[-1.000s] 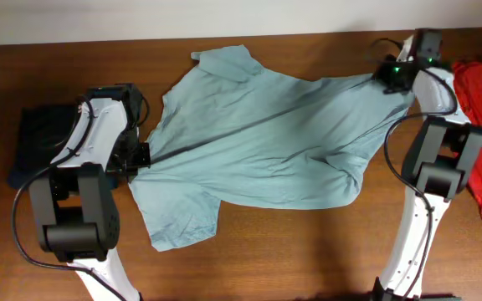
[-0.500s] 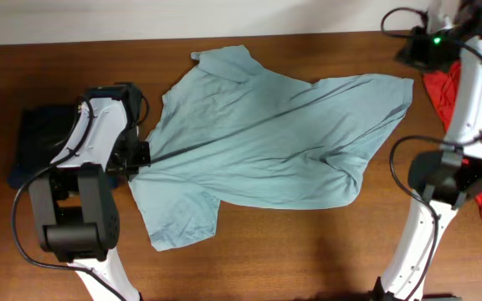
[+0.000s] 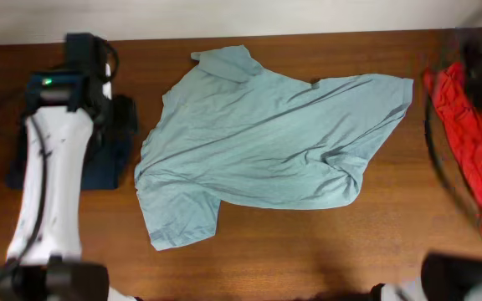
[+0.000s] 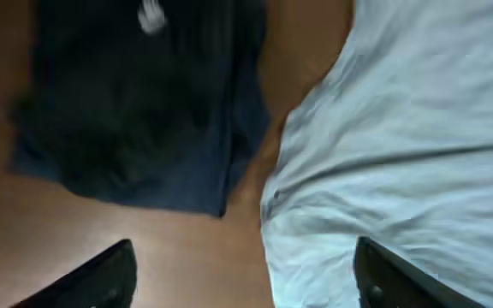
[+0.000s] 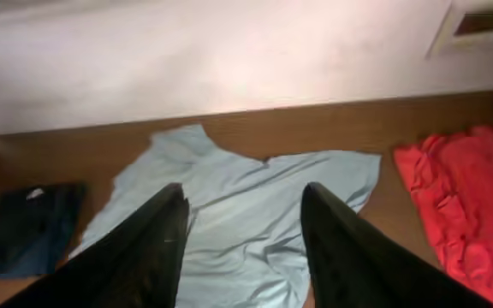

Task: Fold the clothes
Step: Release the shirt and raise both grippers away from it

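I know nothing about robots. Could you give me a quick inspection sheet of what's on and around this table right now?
Surface: brown wooden table.
Job's things: pale grey-blue T-shirt spread in the middle, wrinkled, not folded; navy garment at the left, apart from the T-shirt, partly under the left arm; red garment crumpled at the right edge.
Clutter: nothing seen.
Grippers: left gripper open and empty, above the gap between navy garment and T-shirt; right gripper open and empty, raised high.
Cables: blurred dark cable on the right.
Surroundings: pale wall behind the table.
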Available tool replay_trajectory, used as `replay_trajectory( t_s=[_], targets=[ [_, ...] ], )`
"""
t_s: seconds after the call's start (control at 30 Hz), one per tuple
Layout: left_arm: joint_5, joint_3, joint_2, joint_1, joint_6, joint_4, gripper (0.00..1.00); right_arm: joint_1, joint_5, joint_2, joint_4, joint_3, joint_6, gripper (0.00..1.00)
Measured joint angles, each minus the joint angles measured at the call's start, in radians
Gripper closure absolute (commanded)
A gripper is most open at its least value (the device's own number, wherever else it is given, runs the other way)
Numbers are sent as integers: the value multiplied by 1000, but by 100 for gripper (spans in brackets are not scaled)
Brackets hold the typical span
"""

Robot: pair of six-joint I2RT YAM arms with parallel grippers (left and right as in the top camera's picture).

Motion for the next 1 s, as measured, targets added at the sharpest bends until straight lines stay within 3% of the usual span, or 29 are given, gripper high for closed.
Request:
replay_trajectory(
  t_s=[0.03, 0.13, 0.2, 0.3, 0.33, 0.47, 0.5, 0.57, 0.73, 0.87, 1.0],
  targets=[
    [3, 26, -41, 0, 16, 2, 5, 10, 10, -77, -1, -58, 7, 51],
    [8, 46, -127, 0, 33, 25, 1, 23, 84, -272, 0, -275, 36, 41],
    [10, 48, -190, 0, 40, 44, 1, 25, 192, -436, 16, -526, 91, 35],
    [11, 53, -234, 0, 44, 58, 1, 26, 261, -551, 32, -818, 139, 31],
    [15, 55, -240, 0, 45, 63, 1, 26, 264, -579, 71, -993, 159, 29],
    [45, 55, -238, 0, 48, 67, 1, 26, 203, -518, 293, -1443, 169, 29],
    [55, 55, -233, 0, 48, 66, 1, 26, 165, -436, 409, -1604, 164, 29],
    [63, 55, -226, 0, 48, 66, 1, 26, 118, -312, 544, -1748, 154, 29],
    [76, 55, -219, 0, 48, 63, 1, 26, 59, -22, 784, -1802, 105, 37],
    [78, 55, -219, 0, 48, 56, 1, 26, 53, 150, 788, -1804, 92, 42],
    [78, 55, -219, 0, 48, 47, 1, 26, 72, 182, 734, -1806, 106, 42]
  ],
)
